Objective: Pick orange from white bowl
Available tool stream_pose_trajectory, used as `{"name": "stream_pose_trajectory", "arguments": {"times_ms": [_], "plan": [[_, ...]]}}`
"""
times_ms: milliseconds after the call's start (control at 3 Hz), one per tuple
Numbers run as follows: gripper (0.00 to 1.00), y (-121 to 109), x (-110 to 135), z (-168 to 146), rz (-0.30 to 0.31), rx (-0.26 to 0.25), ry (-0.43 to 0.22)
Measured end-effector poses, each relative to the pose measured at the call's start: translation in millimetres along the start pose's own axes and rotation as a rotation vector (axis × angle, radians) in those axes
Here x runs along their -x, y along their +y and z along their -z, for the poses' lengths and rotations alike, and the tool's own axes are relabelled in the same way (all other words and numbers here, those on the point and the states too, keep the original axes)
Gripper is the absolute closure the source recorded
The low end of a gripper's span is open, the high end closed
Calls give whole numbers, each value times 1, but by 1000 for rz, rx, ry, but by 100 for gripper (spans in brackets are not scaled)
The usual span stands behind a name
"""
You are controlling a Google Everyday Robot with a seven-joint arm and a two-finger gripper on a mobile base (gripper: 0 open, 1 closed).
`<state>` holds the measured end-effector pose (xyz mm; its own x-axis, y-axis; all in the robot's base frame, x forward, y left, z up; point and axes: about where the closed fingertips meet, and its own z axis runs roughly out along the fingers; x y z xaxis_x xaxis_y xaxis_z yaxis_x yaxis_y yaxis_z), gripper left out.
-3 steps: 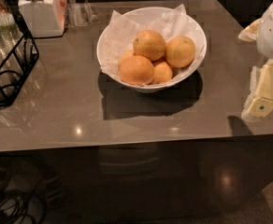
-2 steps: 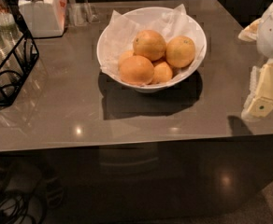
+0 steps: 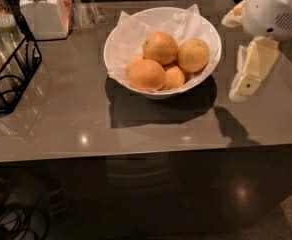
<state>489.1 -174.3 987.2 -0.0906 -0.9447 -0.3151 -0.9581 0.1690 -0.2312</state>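
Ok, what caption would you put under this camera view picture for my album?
Robot gripper hangs beside the white bowl of oranges on the grey table, none picked yet.

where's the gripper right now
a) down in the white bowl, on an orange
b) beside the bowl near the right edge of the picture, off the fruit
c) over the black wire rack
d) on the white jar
b: the gripper hangs beside the white bowl near the picture's right edge, and the orange nearest it lies in the bowl with nothing on it.
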Motion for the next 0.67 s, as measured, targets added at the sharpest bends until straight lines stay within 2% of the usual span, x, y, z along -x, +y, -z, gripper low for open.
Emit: {"name": "stream_pose_trajectory", "arguments": {"times_ms": [333,667], "plan": [[0,-28,25,-12,34,15,-53],[0,-31,28,-10,36,3,-60]]}}
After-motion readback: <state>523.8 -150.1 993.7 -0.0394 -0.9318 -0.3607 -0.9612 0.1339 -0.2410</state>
